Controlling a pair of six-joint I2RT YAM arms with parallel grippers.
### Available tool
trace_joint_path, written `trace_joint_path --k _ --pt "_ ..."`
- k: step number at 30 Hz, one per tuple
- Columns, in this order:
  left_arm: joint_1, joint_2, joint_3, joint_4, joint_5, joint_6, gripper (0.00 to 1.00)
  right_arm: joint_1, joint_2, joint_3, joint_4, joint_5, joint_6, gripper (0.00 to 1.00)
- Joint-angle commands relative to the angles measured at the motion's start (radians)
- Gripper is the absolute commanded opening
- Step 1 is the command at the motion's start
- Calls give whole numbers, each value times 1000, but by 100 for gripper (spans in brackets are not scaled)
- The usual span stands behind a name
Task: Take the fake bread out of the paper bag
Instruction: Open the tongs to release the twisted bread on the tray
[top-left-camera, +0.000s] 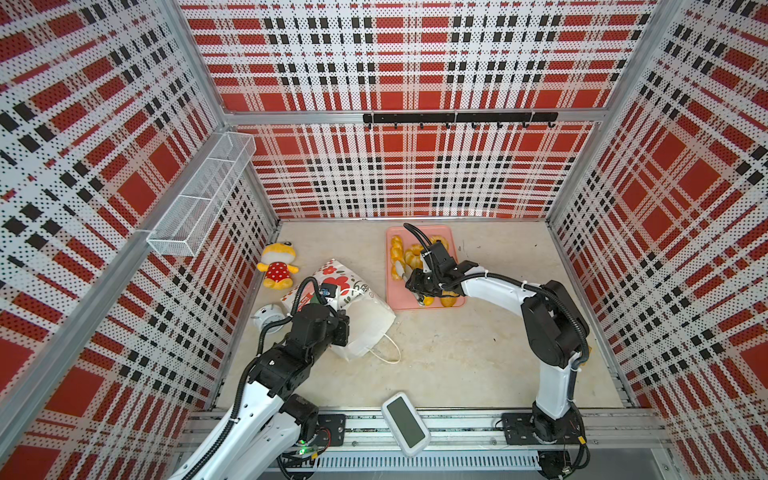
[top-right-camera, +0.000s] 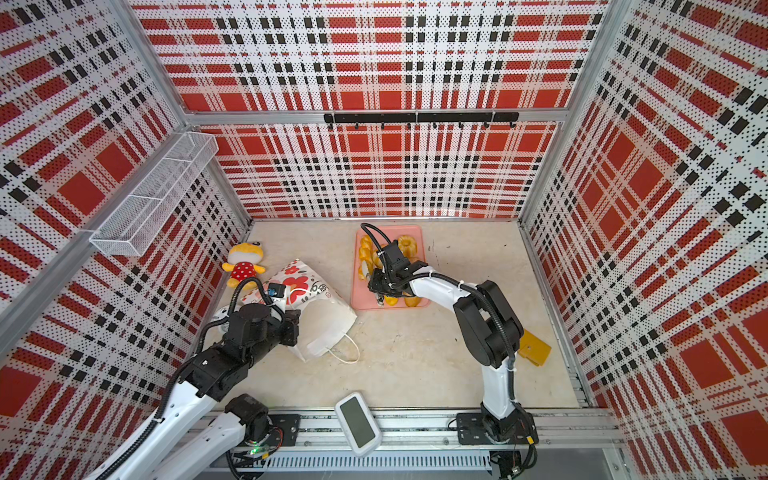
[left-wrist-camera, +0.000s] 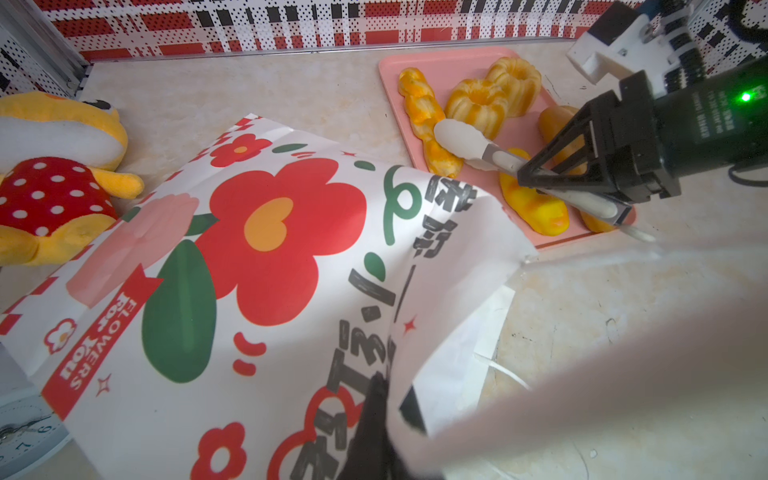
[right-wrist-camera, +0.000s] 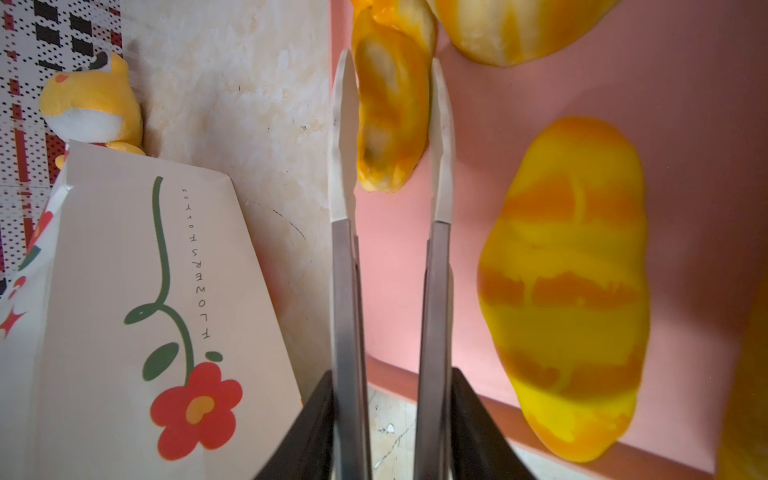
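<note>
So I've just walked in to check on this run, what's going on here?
The left tool pinches an edge of the paper bag at the left of the table. The right tool grips tongs whose tips straddle a twisted bread stick on the pink tray, where several other fake breads already lie. Whether any bread remains in the bag cannot be seen.
</note>
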Motion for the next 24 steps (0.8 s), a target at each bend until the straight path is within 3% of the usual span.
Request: trace_joint_path --k 1,11,24 --pt "4 -8 -7 -2 -10 -22 0 -4 -49 -6 49 -5 13 45" --pt "4 -9 -8 -3 -9 -18 0 -5 -89 -20 16 -8 11 49" --pt "6 -6 -5 5 -10 5 0 -5 -290 -158 49 -52 23 49"
